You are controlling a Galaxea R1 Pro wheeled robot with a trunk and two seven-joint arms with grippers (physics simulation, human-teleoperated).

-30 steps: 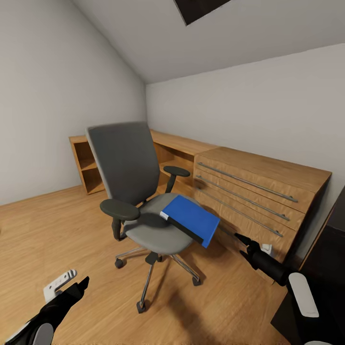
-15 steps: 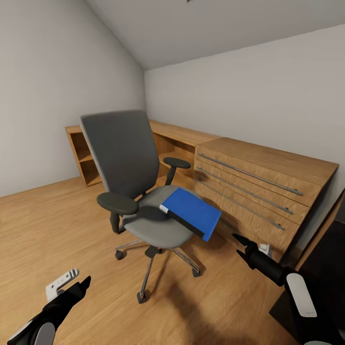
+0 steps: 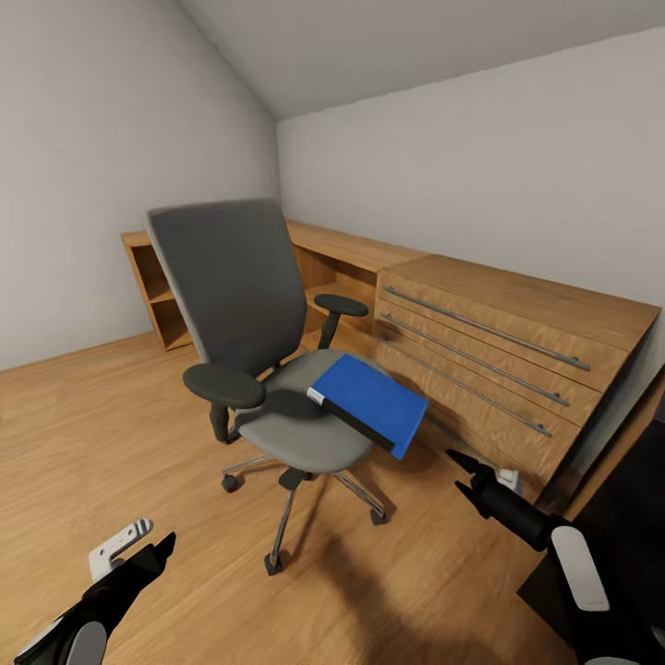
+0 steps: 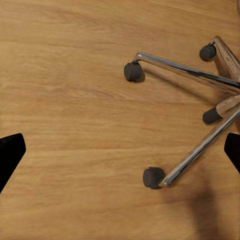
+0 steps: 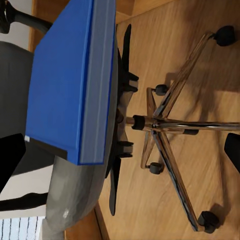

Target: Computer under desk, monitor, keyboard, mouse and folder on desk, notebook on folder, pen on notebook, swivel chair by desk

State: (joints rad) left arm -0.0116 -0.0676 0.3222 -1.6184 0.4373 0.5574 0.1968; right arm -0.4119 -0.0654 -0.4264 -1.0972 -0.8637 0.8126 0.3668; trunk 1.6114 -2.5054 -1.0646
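Note:
The grey swivel chair [image 3: 242, 294] stands in the middle of the wood floor, its chrome base [image 4: 195, 150] close below my left gripper. The blue folder [image 3: 371, 403] lies on the seat's front right part, overhanging the edge; its black spine faces me, and the right wrist view shows the folder [image 5: 65, 85] from the side. My left gripper [image 3: 148, 551] hangs open, low at the near left over bare floor. Just right of the chair and short of the folder, my right gripper [image 3: 465, 467] is open. Computer, monitor, keyboard, mouse, notebook and pen are out of view.
A light wood chest [image 3: 503, 356] with long steel handles stands right behind the chair. Low wood shelving [image 3: 157, 291] runs along the back wall into the corner. The desk's dark corner [image 3: 637, 485] shows at the right edge. Open floor [image 3: 92, 425] lies left of the chair.
The whole picture has shifted: the camera tilted down and the skylight left the top edge. Chair and folder stand as before, and both grippers keep their pose.

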